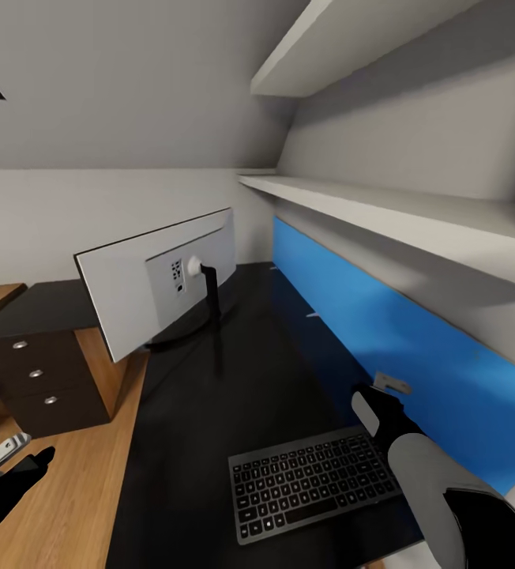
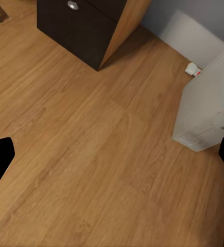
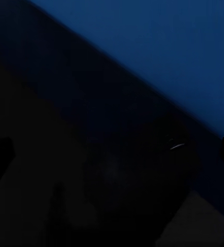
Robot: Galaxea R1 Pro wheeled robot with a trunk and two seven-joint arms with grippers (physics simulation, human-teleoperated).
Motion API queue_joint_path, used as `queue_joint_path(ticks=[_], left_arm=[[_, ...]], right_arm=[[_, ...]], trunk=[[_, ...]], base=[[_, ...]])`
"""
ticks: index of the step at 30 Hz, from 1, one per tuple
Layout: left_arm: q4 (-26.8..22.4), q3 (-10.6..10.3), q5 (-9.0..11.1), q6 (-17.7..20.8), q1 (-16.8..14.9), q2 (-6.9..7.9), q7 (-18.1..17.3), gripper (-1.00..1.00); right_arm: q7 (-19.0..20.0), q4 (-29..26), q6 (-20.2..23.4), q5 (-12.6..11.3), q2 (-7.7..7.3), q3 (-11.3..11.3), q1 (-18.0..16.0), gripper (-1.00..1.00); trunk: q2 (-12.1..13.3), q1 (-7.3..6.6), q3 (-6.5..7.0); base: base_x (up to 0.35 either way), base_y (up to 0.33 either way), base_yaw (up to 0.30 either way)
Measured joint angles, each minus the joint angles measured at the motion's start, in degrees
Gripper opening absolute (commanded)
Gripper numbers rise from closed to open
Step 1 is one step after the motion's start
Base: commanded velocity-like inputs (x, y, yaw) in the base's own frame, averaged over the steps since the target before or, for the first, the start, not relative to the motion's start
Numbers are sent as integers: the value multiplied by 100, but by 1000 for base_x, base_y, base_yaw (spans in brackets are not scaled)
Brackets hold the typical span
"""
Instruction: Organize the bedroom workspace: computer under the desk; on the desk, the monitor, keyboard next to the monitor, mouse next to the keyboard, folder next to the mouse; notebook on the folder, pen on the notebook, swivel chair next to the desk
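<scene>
Centrally, slim dark-keyed keyboard (image 1: 311, 484) flat on glossy black desk (image 1: 210, 442)

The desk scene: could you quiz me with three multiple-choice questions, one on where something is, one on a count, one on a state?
1. Where is the keyboard?
A. on the desk
B. on the floor
C. on a shelf

2. How many knobs show on the drawers, head view?
A. one
B. three
C. five

3. Which side of the monitor faces the camera?
A. black screen
B. white back
C. bottom edge

Answers: 1 A, it lies flat on the black top. 2 B, three silver knobs, stacked. 3 B, the stand mount is showing.
</scene>
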Motion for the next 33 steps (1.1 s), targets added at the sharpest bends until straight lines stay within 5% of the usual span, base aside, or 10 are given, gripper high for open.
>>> queue_joint_path(ticks=[5, 33], left_arm=[[2, 0, 0, 0, 0, 0, 3, 100], [4, -12, 1, 26, 0, -8, -5, 100]], right_arm=[[0, -4, 150, -19, -3, 0, 0, 100], [12, -41, 390, -12, -38, -33, 0, 100]], trunk=[[-201, 110, -90], [-202, 111, -90]], base=[[0, 0, 0], [0, 0, 0]])
